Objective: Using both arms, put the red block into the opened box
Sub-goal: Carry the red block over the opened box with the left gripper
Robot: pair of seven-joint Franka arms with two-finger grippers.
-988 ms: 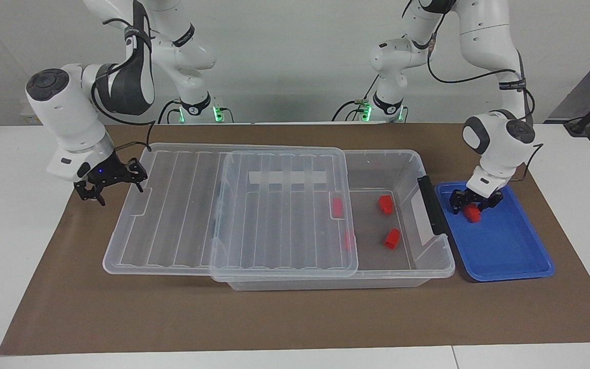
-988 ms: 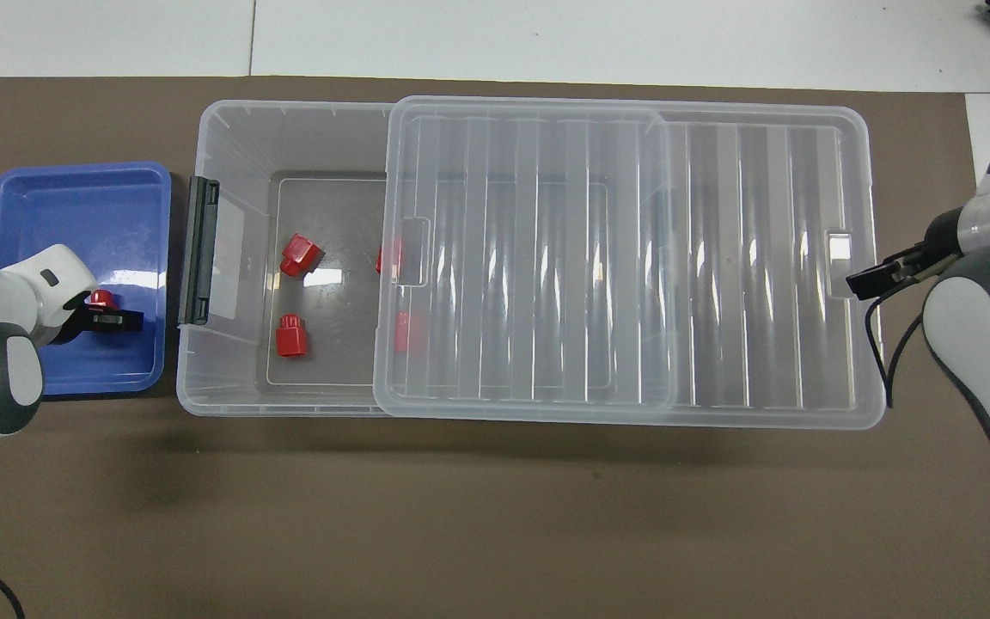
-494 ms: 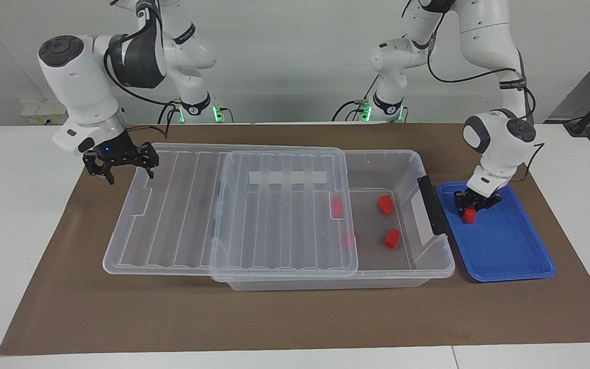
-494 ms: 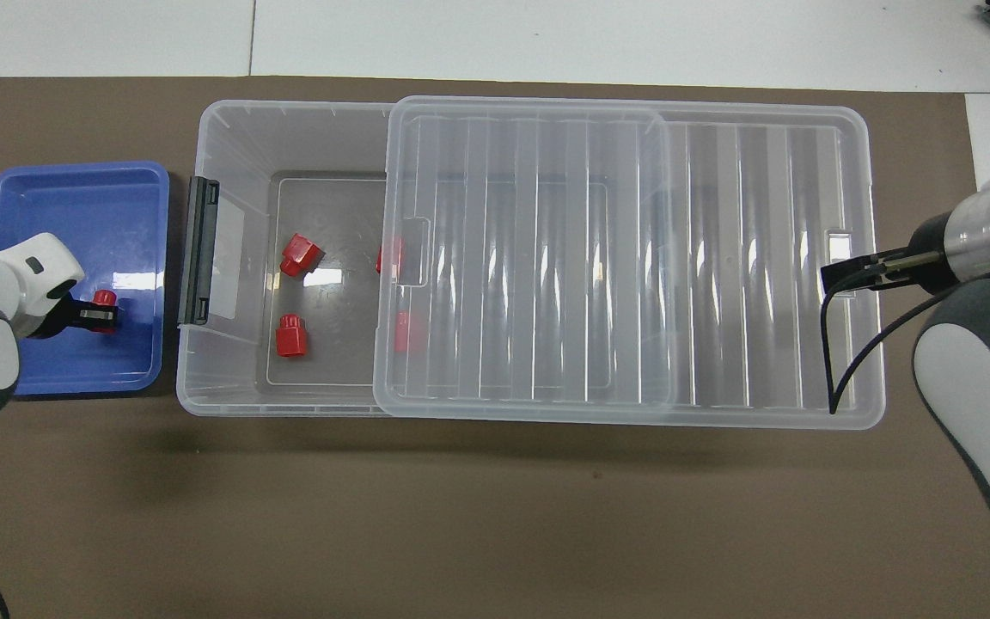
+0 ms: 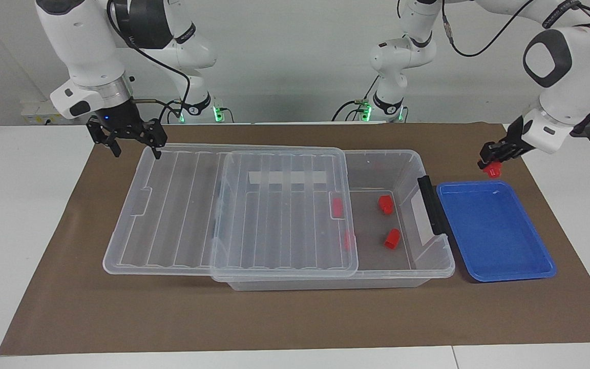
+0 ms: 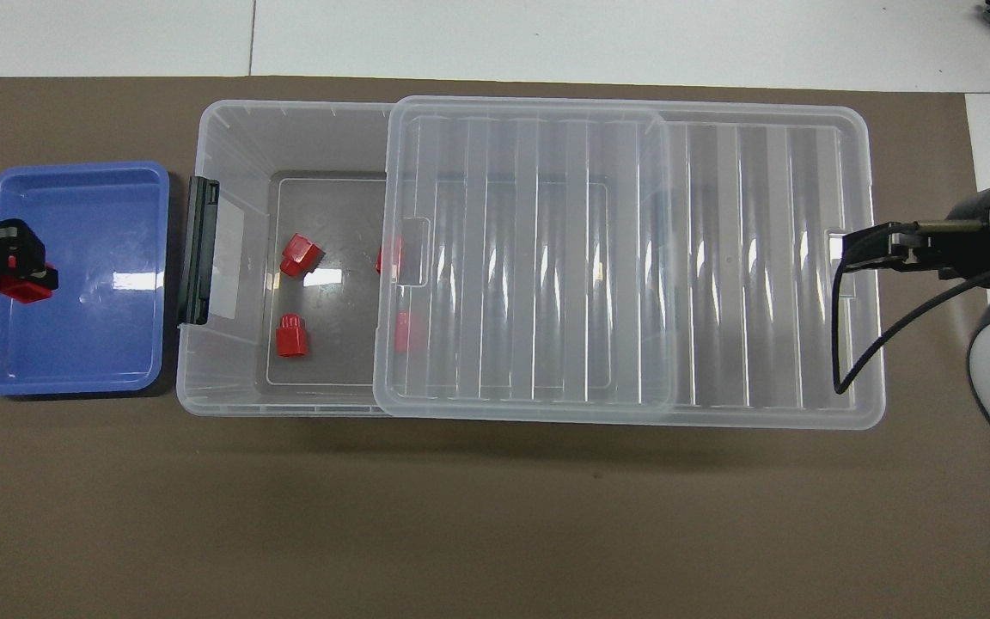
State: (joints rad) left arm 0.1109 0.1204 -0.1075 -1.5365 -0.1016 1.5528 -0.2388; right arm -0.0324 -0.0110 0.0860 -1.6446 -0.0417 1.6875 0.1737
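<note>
A small red block (image 5: 493, 171) (image 6: 27, 291) hangs in the air with my left gripper (image 5: 489, 160) (image 6: 15, 272) shut on it, raised over the blue tray's edge at the left arm's end. The opened box (image 5: 430, 266) (image 6: 229, 129) is a clear bin whose ribbed lid (image 5: 274, 205) (image 6: 546, 258) is slid toward the right arm's end, leaving one end uncovered. Two red blocks (image 5: 385, 204) (image 6: 299, 255) lie in the uncovered part, and two more show through the lid. My right gripper (image 5: 137, 147) (image 6: 858, 253) is open above the lid's end, holding nothing.
The shallow blue tray (image 5: 500, 241) (image 6: 100, 344) sits beside the box's black handle (image 5: 430, 205) (image 6: 198, 249) and holds nothing. A brown mat (image 5: 295, 318) covers the table under everything.
My left gripper shut on the red block in the tray and lifted it well clear of the tray. My right gripper rose and swung in over the lid's end, staying open.
</note>
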